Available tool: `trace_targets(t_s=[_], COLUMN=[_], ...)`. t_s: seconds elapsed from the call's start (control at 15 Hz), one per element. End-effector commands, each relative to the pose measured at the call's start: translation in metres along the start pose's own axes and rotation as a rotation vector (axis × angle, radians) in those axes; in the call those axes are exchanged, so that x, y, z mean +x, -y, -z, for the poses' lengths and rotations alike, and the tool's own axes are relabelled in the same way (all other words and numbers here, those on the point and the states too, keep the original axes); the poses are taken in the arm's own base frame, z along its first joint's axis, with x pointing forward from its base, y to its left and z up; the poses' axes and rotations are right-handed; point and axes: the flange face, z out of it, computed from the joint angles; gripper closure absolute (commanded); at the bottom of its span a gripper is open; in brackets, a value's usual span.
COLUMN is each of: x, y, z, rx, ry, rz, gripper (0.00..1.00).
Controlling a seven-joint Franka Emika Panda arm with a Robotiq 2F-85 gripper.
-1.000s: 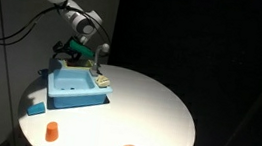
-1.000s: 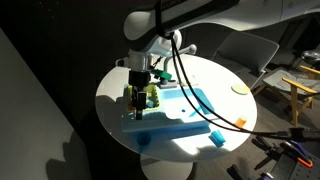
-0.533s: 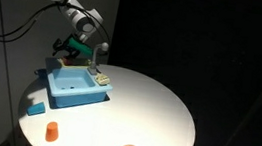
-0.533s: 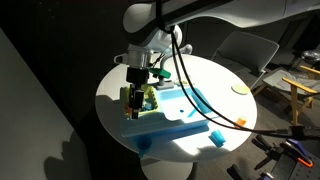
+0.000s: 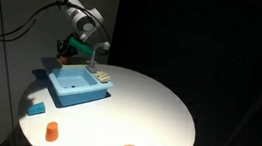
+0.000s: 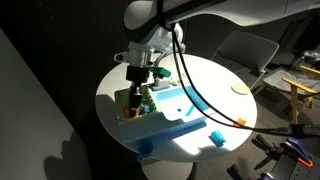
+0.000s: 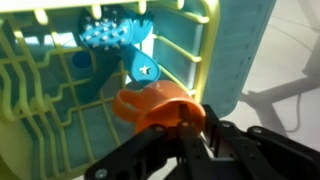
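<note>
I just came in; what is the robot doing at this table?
The robot's gripper hangs over a yellow-green dish rack at one end of a blue toy sink on the round white table. It seems closed on an orange piece, right next to a blue spiky brush lying in the rack. An orange cup stands apart on the table.

I read no text, label, brand, number or sign in any view. The yellow-green rack point(image 7: 232, 60), the orange piece point(image 7: 150, 108) in it and the blue tray point(image 5: 74, 88) bore no legible marking. Both exterior views showed things too small to resolve print.
</note>
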Motion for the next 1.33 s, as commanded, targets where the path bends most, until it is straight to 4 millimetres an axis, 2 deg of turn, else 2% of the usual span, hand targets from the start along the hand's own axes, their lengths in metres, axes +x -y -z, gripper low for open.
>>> trace_targets(t_s=[0.0,0.8,1.27], x=[0.001,-0.001,-0.001], y=[0.012,0.024,0.033], z=[0.016,0.033,0.036], rx=[-0.007,-0.175,-0.245], ry=[-0.013,0.216,0.365], rz=[0.015,0.011,0.019], gripper=[1.00,0.98,0.98])
